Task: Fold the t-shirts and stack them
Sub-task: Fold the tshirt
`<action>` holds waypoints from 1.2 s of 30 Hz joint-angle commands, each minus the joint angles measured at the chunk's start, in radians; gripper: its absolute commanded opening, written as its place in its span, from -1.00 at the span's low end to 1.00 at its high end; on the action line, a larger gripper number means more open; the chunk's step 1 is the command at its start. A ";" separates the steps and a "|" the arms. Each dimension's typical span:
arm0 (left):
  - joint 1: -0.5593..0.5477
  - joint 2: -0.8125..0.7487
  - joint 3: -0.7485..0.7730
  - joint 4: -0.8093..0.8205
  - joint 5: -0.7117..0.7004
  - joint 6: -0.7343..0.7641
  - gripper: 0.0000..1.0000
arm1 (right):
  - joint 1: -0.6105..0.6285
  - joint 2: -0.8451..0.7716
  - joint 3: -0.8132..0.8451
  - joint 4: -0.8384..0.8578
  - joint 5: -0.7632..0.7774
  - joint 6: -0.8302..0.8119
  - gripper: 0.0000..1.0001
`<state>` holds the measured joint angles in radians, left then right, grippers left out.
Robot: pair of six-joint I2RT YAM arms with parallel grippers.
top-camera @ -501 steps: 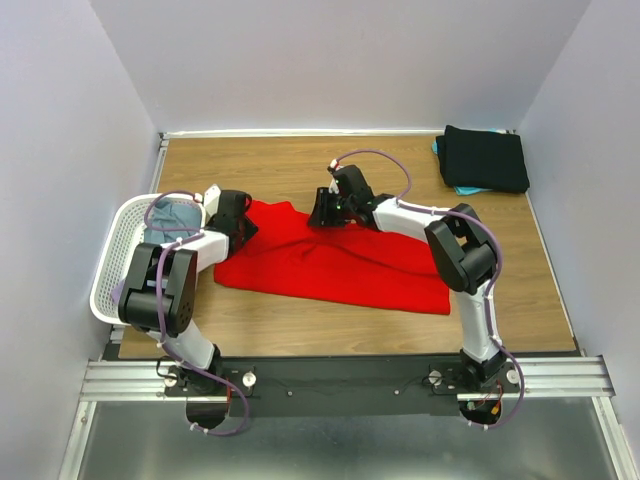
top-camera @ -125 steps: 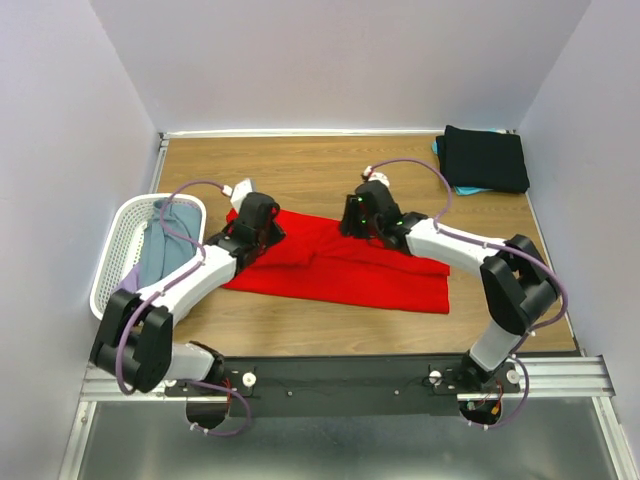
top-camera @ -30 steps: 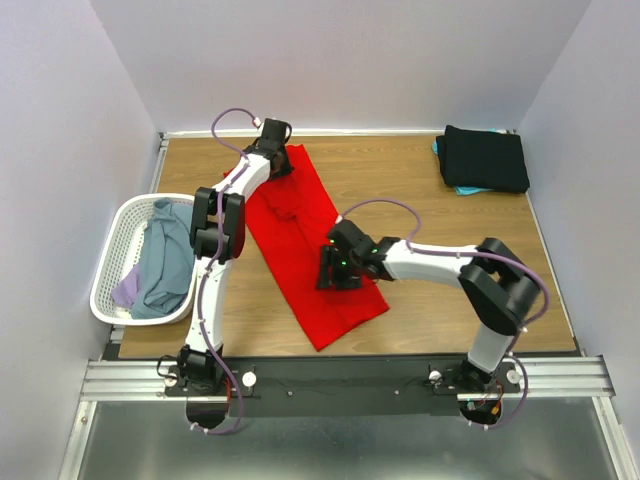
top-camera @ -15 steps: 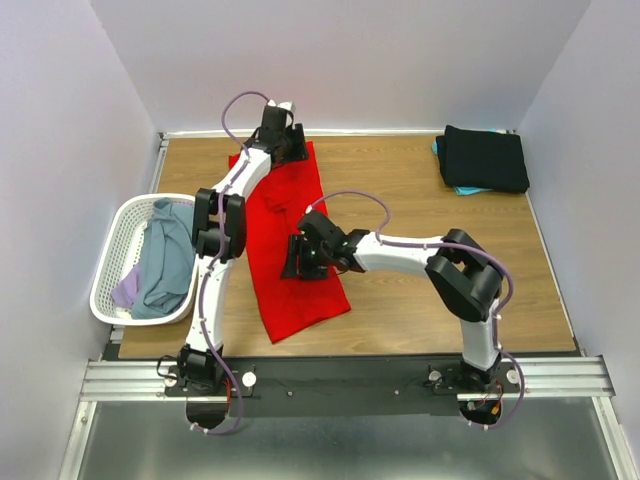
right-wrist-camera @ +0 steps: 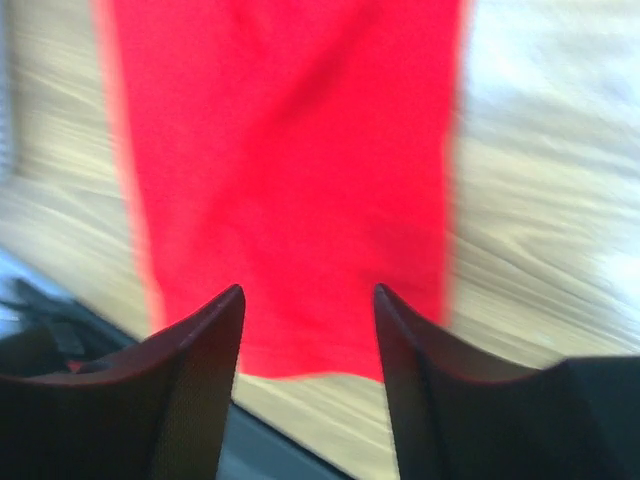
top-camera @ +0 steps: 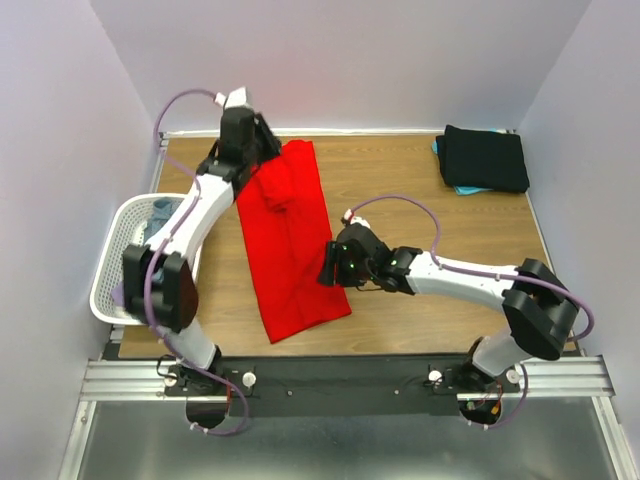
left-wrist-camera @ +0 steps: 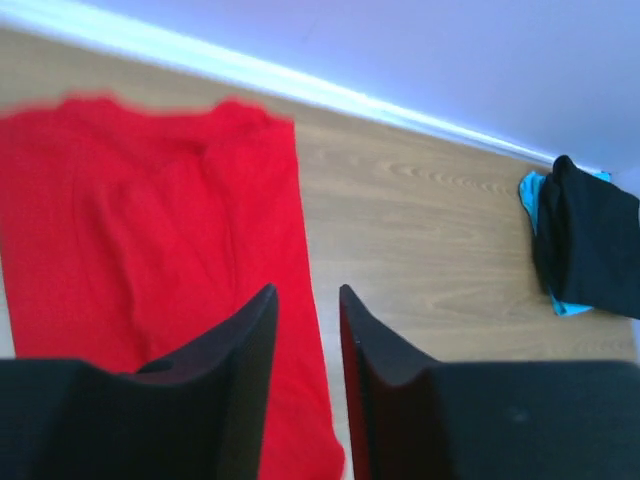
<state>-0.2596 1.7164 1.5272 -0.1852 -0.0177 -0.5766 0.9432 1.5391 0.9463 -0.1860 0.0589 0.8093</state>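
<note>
Fingers parted above the red t-shirt

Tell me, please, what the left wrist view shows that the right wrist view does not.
Only the left wrist: the folded black cloth shirt on a teal one, and the far wall. Only the right wrist: the bright red cloth t-shirt's near end. Both: that red shirt on the wooden table, past the open left gripper and right gripper.

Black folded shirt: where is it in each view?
Top external: black folded shirt at upper right.
Left wrist: black folded shirt at the right edge.
Right wrist: not in view.
Shared landmark: red shirt, seen in all three views.
</note>
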 commanded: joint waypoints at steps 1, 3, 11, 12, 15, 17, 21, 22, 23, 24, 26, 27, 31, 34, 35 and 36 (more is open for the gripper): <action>-0.062 -0.138 -0.292 -0.051 -0.201 -0.153 -0.29 | 0.002 0.006 -0.086 -0.069 0.047 -0.077 0.14; -0.088 -0.264 -0.407 -0.049 -0.261 -0.204 -0.41 | 0.002 0.009 -0.106 -0.070 0.056 -0.091 0.08; -0.243 -0.570 -0.818 -0.124 -0.379 -0.439 -0.45 | 0.009 0.010 -0.124 -0.082 0.061 -0.139 -0.10; -0.259 -0.602 -0.852 -0.150 -0.387 -0.483 -0.46 | 0.009 0.015 -0.124 -0.084 0.062 -0.145 -0.10; -0.303 -0.640 -0.894 -0.221 -0.409 -0.574 -0.46 | 0.022 0.026 -0.116 -0.086 0.061 -0.150 -0.11; -0.332 -0.647 -0.920 -0.244 -0.398 -0.595 -0.47 | 0.028 0.036 -0.119 -0.090 0.065 -0.151 -0.11; -0.378 -0.635 -0.923 -0.304 -0.390 -0.640 -0.44 | 0.037 0.052 -0.119 -0.092 0.062 -0.154 -0.11; -0.385 -0.633 -0.926 -0.310 -0.386 -0.646 -0.43 | 0.037 0.055 -0.118 -0.093 0.064 -0.156 -0.11; -0.391 -0.629 -0.926 -0.330 -0.367 -0.651 -0.42 | 0.043 0.064 -0.116 -0.093 0.065 -0.156 -0.11; -0.397 -0.624 -0.927 -0.335 -0.360 -0.652 -0.42 | 0.045 0.070 -0.115 -0.093 0.070 -0.156 -0.11; -0.418 -0.623 -0.927 -0.352 -0.341 -0.652 -0.42 | 0.046 0.075 -0.118 -0.098 0.073 -0.151 -0.27; -0.421 -0.624 -0.930 -0.361 -0.338 -0.646 -0.41 | 0.046 0.070 -0.122 -0.101 0.076 -0.144 -0.38; -0.428 -0.633 -0.946 -0.359 -0.317 -0.606 -0.41 | 0.046 0.041 -0.164 -0.107 0.085 -0.119 -0.67; -0.429 -0.627 -0.964 -0.338 -0.294 -0.568 -0.42 | 0.046 0.010 -0.211 -0.107 0.084 -0.082 -0.75; -0.431 -0.618 -0.970 -0.329 -0.282 -0.554 -0.41 | 0.045 -0.023 -0.234 -0.107 0.084 -0.061 -0.76; -0.431 -0.612 -0.970 -0.324 -0.278 -0.546 -0.41 | 0.046 -0.023 -0.244 -0.107 0.082 -0.050 -0.76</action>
<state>-0.6827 1.0893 0.5770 -0.5144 -0.3248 -1.1675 0.9817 1.5513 0.7704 -0.2447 0.1070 0.7067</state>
